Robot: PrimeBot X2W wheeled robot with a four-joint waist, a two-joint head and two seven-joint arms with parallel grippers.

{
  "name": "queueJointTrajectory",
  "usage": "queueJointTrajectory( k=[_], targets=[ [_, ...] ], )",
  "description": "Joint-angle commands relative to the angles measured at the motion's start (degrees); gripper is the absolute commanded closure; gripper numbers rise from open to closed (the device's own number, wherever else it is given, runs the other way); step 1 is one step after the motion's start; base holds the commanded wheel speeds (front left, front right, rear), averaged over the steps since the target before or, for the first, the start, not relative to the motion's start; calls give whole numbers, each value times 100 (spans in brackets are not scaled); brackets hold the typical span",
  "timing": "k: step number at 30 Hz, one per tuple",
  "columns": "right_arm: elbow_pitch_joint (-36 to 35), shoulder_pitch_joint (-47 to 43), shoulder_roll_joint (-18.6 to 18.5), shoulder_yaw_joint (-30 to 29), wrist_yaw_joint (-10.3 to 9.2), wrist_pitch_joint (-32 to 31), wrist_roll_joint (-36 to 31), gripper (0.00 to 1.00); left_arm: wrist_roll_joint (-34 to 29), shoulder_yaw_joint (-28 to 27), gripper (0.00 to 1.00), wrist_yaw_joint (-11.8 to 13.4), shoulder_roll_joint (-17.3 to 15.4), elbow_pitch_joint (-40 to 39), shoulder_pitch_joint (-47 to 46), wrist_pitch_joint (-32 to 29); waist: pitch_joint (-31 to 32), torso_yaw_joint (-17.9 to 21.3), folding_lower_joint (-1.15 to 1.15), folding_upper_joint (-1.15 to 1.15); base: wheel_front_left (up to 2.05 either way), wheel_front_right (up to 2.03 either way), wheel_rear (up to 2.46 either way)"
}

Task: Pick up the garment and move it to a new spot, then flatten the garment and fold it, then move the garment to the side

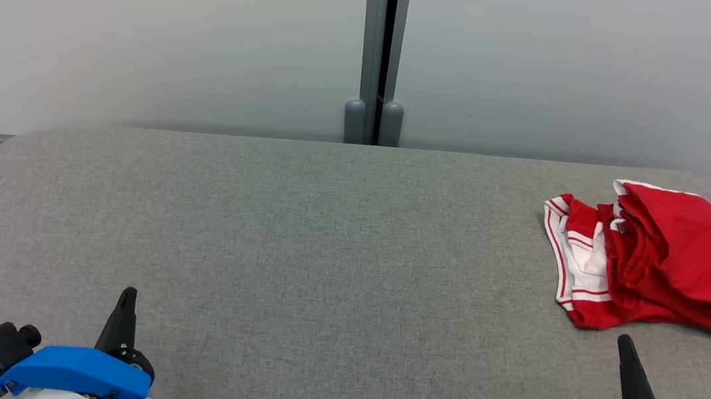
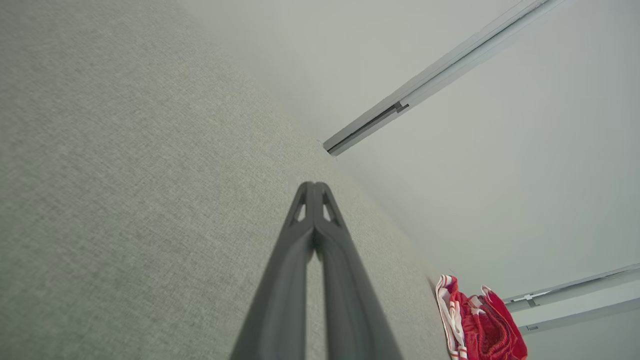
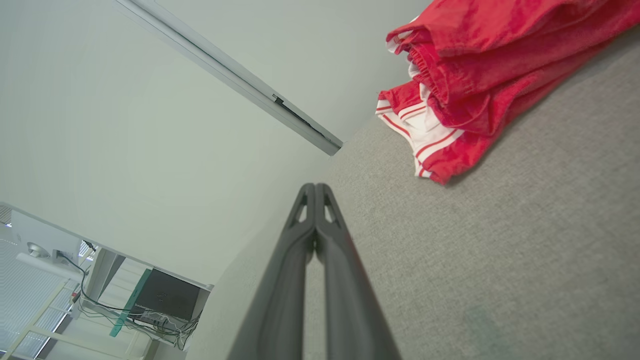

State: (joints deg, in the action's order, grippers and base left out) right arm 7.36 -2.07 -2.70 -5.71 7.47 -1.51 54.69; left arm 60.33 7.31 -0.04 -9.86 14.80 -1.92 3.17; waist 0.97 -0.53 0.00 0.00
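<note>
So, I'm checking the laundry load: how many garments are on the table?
1. The red and white garment lies crumpled at the far right of the table, beyond the right gripper. Folds could hide another.

The light is soft, even and bright, and the grey woven table surface (image 1: 322,256) looks matte under it. In my head view the pale wall (image 1: 115,18) is whitest at the upper left. The crumpled red garment with white stripes (image 1: 656,260) casts only a thin dark shadow along its lower edge, and a faint smudge of shadow lies left of my right gripper (image 1: 626,341). The table's far edge bows down at the corners. In my right wrist view the long dark fingers (image 3: 280,300) go soft toward the bottom edge.
</note>
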Motion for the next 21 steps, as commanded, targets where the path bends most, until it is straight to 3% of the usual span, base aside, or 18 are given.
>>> queueJointTrajectory(
  k=[1,21],
  targets=[
    [-28,165,-46,-13,2,-38,168,100,123,-92,100,-53,6,-71,-166,-24,-1,0,0,0,0,0,0],
    [208,401,-50,-31,3,-188,1394,100,1187,-514,100,-292,227,-83,-267,-332,-32,15,0,0,0,0,0]
  ],
)
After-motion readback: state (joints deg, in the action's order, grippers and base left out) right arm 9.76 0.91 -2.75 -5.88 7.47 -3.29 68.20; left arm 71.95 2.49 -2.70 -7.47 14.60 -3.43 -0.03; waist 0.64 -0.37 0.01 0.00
